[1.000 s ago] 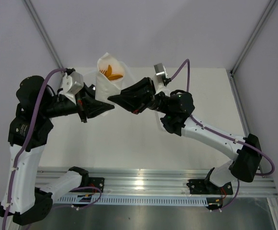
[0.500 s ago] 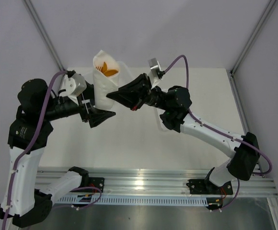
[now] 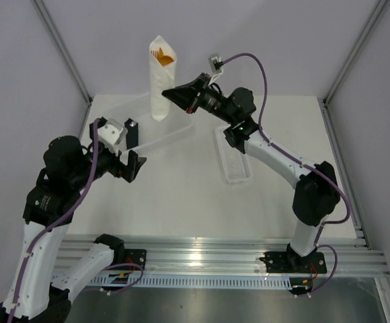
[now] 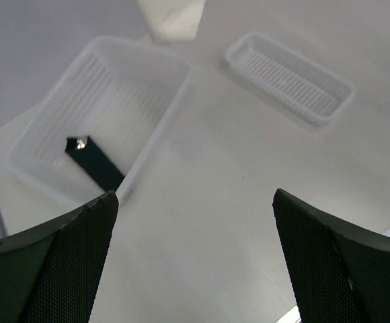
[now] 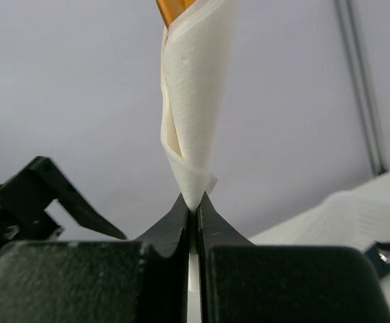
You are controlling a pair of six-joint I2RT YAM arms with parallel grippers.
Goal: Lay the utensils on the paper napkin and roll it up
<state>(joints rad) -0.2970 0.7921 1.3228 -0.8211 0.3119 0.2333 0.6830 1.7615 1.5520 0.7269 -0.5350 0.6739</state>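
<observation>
Reaching high, right arm [image 3: 276,156] pinches the rolled paper napkin [image 3: 159,81] upright.

White table [image 3: 181,195], slotted white basket [image 3: 169,132] rear left, narrow ribbed tray [image 3: 234,160] near it

Left arm [image 3: 39,245], right arm [image 3: 276,160]: white link shells, black joint housings. A purple cable [image 3: 247,59] is routed along each. Left gripper [image 4: 193,194]: black fingers [image 4: 60,269], fine mesh texture. Right gripper [image 5: 193,202]: smooth matte black.
</observation>
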